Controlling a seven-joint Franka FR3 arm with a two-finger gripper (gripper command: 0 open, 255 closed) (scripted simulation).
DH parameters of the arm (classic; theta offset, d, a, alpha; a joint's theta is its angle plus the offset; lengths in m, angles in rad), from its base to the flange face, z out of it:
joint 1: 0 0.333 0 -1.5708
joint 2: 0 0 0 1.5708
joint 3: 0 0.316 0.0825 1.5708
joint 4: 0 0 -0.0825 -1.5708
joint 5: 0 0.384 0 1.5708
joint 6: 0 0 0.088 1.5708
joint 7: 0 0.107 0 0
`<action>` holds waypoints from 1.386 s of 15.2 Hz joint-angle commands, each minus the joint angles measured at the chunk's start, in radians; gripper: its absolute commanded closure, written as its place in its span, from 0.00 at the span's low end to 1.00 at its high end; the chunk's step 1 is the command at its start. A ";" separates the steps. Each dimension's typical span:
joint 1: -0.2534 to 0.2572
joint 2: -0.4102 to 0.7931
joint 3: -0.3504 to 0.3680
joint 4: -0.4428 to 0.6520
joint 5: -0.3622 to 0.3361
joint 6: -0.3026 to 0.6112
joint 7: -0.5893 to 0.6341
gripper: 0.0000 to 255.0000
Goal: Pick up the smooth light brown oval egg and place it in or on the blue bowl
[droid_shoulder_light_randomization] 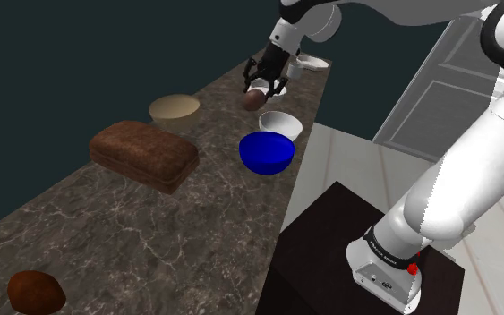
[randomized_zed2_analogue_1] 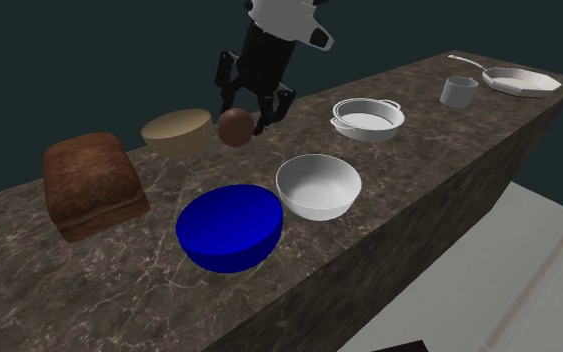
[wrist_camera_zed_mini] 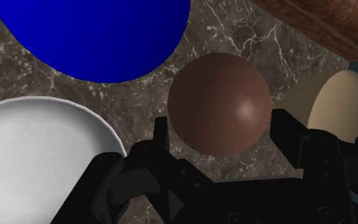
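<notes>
The tool had its two black fingers clamped on either side of the egg, so it was holding it. In the wrist view you could see both fingertips pressed up against the egg's sides. Funny thing, the egg looked more like a smooth reddish brown ball than a light one.

It sat over the marbled dark table, in the gap between the tan bowl and the white bowl. I honestly couldn't tell whether it was clear of the surface or just touching it.

The blue bowl was right next to the white one, toward the near edge of the table in the second exterior view. It had nothing in it, and the egg was near it but not over it.

A brown loaf of bread lay at that view's left, beside the tan bowl. Further along the table to the right were a white pot with handles, a small mug and a pale pan. In the shoulder view a round brown lump sat way down at the near end, well apart from everything else.
</notes>
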 commanded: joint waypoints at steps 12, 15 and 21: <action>0.009 -0.361 0.019 -0.443 0.013 0.087 -0.010 1.00; 0.012 -0.344 0.020 -0.469 0.024 0.126 -0.028 1.00; 0.020 -0.304 0.020 -0.514 0.051 0.205 -0.068 1.00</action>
